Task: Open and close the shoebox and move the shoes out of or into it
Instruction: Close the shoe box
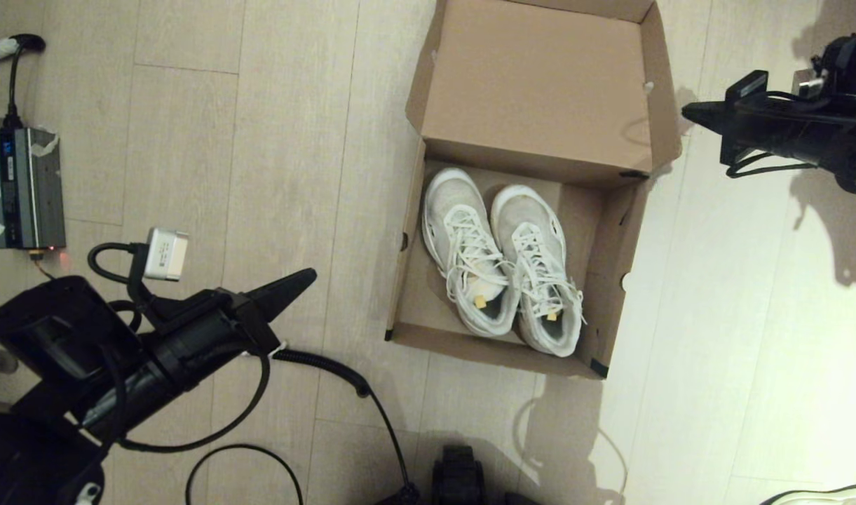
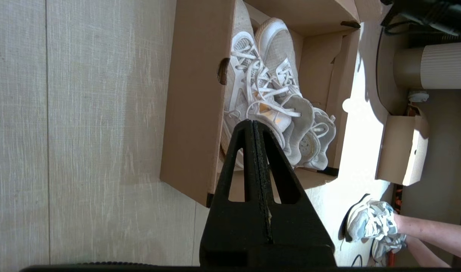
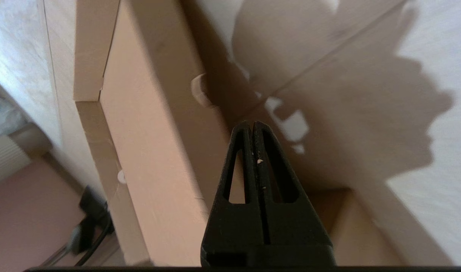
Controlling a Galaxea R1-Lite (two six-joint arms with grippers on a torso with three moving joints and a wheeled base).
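The brown shoebox stands open on the floor, its lid folded back on the far side. Both white sneakers lie inside side by side, toes toward the lid: one on the left, the other on the right. My left gripper is shut and empty, hovering left of the box's near corner. The left wrist view shows that gripper before the box wall and the shoes. My right gripper is shut and empty, just right of the lid's edge; it shows as.
A grey power unit with a cable lies at the far left. Black cables trail over the floor near my left arm. A smaller carton and a person's foot in a shoe are beyond the box's right side.
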